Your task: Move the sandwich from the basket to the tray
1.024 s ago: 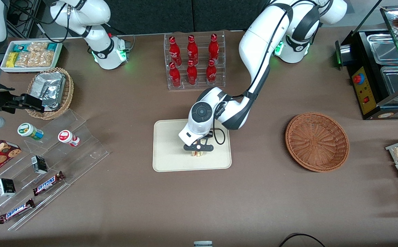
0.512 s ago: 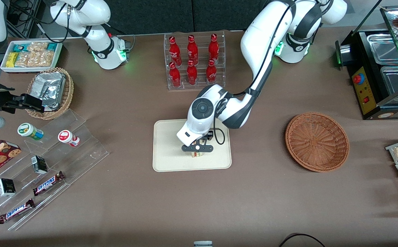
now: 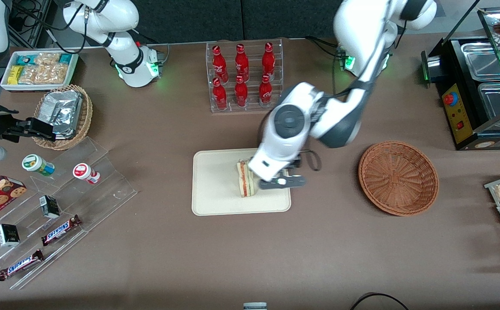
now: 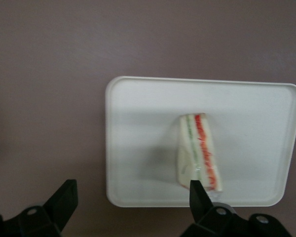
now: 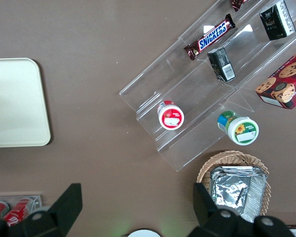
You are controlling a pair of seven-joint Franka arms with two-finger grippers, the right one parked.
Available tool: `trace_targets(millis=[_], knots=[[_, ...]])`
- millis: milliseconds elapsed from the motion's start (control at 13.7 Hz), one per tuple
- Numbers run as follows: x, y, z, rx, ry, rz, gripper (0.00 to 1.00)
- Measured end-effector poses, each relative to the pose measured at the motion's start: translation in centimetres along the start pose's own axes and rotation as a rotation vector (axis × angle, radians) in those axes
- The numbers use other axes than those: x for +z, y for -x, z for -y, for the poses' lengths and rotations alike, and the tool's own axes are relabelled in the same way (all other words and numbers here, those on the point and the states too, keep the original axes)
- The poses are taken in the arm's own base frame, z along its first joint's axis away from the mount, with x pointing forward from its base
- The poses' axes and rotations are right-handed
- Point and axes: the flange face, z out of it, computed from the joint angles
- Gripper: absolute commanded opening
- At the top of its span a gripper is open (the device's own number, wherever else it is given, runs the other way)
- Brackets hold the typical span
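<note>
Your sandwich (image 3: 245, 179) lay on the tray (image 3: 213, 185), released, its filling stripes running from the edge nearer the front camera toward the bottle rack (image 3: 244, 76); that was its long axis. It sat in the half of the tray toward the working arm's end, with bare tray all round it and a good margin from every rim (nothing was leaning on it in the wrist view (image 4: 200, 153)). The gripper (image 3: 281, 182) hung above the tray's edge on the basket side, just beside the sandwich and clear of it, fingers (image 4: 63, 200) spread wide and holding nothing. So the sandwich lay toward the parked arm's end from your tool. The basket (image 3: 398, 177) stood empty, well apart on the open table (image 3: 327, 241). I'd judge the placing done; you had free room to lift away toward the basket, with the bottle rack the only tall thing near.
</note>
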Motion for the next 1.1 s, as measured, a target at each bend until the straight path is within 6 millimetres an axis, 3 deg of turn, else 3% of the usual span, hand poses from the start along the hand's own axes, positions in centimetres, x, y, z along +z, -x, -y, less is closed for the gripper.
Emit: trace_targets(millis=[293, 732, 951, 1098], knots=[[-3.5, -1.4, 11.3, 0.072, 0.002, 0.02, 1.0], [-6.7, -0.1, 27.4, 0.187, 0.024, 0.046, 1.0], [-9.3, 1.1, 33.8, 0.202, 0.04, 0.062, 1.0], [-12.4, 2.2, 36.0, 0.192, 0.05, 0.033, 1.0]])
